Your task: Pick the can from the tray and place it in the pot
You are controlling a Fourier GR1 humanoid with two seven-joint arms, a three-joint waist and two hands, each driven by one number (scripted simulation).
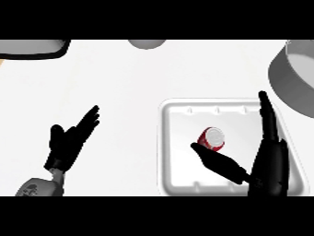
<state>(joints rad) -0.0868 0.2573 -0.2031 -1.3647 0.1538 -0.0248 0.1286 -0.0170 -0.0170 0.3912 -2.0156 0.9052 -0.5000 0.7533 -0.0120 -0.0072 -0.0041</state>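
1. Small red can with a silver lid [212, 139] lies in the shallow white square tray [179, 175], near its middle. Not lifted yet, so pick, carry and drop all remain.
2. Right hand [264, 156] over the tray, spread wide: thumb just under the can, straight fingers [266, 117] along the tray's right rim. Nothing held.
3. Left hand [67, 140] rests open, low left on the white desk [119, 83].
4. Big grey round pot [302, 87] sits up right, cut by the edge, near the tray's corner. Short path; the pot wall must be cleared.
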